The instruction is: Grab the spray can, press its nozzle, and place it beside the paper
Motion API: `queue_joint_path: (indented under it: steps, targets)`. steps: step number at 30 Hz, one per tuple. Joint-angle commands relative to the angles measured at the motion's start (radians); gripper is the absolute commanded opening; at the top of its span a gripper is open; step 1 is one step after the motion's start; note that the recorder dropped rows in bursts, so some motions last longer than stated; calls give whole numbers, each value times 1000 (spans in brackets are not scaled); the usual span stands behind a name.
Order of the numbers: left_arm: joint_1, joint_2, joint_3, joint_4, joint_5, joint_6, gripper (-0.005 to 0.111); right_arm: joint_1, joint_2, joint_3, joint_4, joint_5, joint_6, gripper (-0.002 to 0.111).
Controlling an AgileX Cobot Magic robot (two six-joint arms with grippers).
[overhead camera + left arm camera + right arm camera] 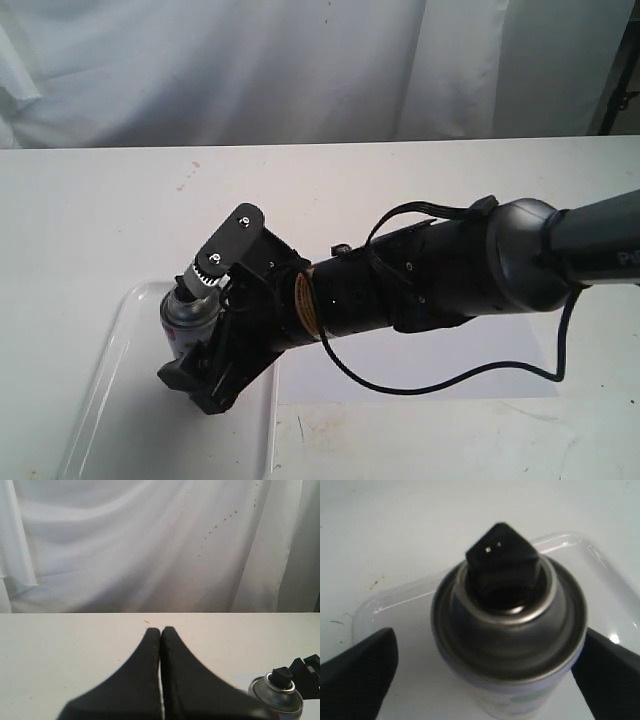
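The spray can (186, 314) stands upright inside a clear plastic tray (108, 385) at the front left of the table. My right gripper (200, 318) has reached across and is open around it. In the right wrist view one black finger (357, 676) stands clear of the can (510, 645), and the other finger (611, 672) sits close beside it. The black nozzle (502, 555) tops the silver dome, untouched. The white paper (450, 352) lies flat under the right arm, right of the tray. My left gripper (161, 630) is shut and empty, well up over the table, with the can (277, 699) off to one side.
The tray's rim (580, 542) surrounds the can on the side away from the right arm. A white curtain (300, 60) hangs behind the table's far edge. A black cable (450, 375) loops from the right arm over the paper.
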Motion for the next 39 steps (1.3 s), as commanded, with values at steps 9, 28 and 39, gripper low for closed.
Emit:
queue_joint_path:
  steps: [9, 28, 39]
  targets:
    - [2, -5, 3, 3, -9, 0, 0, -116, -81, 43, -397, 2, 431, 85]
    - [2, -5, 3, 3, -9, 4, 0, -581, -377, 338, -397, 381, 811, 0]
    - [2, -5, 3, 3, -18, 1, 0, -674, -683, 481, -397, 827, 1019, 0]
